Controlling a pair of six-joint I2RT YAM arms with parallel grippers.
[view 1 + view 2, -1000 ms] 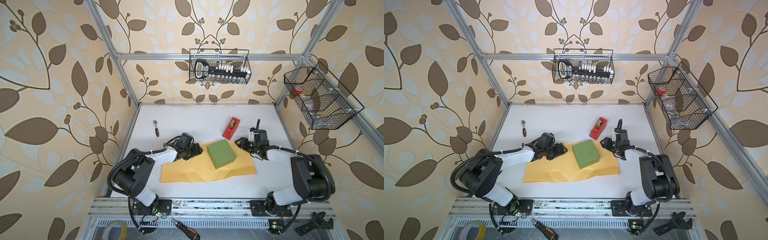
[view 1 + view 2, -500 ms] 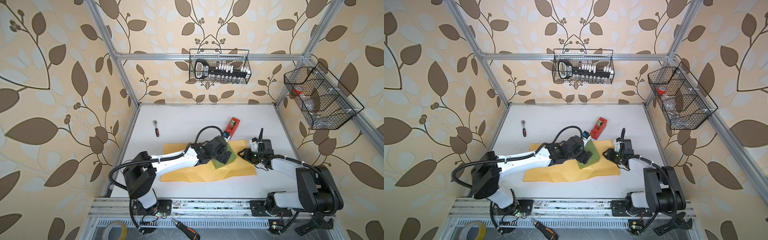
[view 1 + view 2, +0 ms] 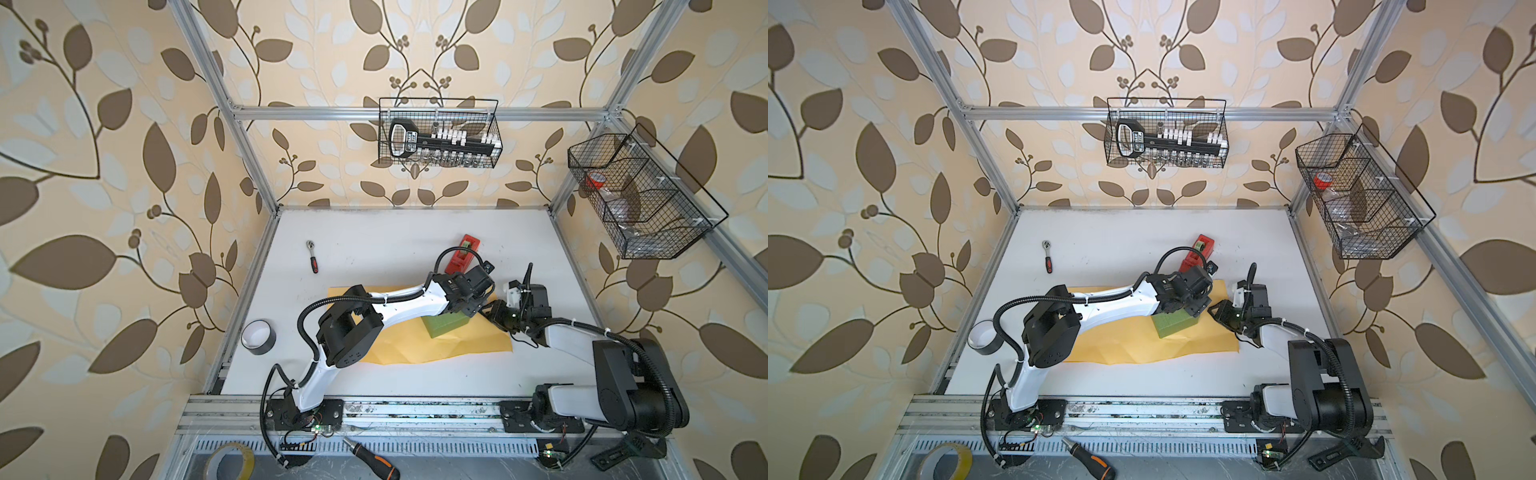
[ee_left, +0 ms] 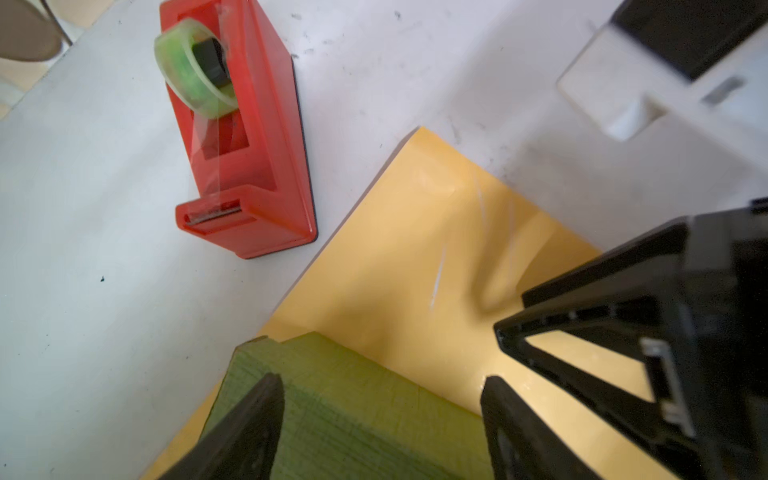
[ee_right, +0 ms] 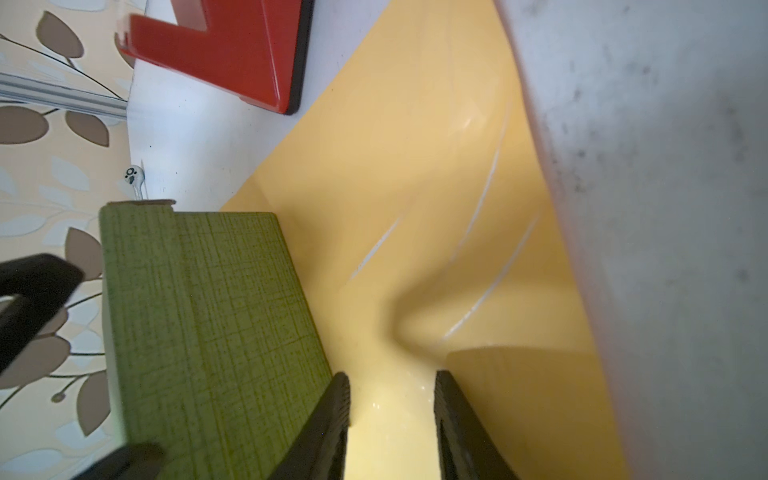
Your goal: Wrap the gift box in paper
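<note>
On the white bench (image 3: 374,249) the gift box (image 3: 446,326) lies on the paper (image 3: 457,349). The left hand (image 4: 382,384) is spread wide over its corner, gripping nothing. The right hand (image 5: 392,378), half open just beside it, brackets raised paper.

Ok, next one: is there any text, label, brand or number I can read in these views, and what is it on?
Nothing readable.
Label on the black socket rail in the back wire basket: lettering, too small and blurred to read.
Red tape dispenser, gift box, paper: no print shows.
</note>
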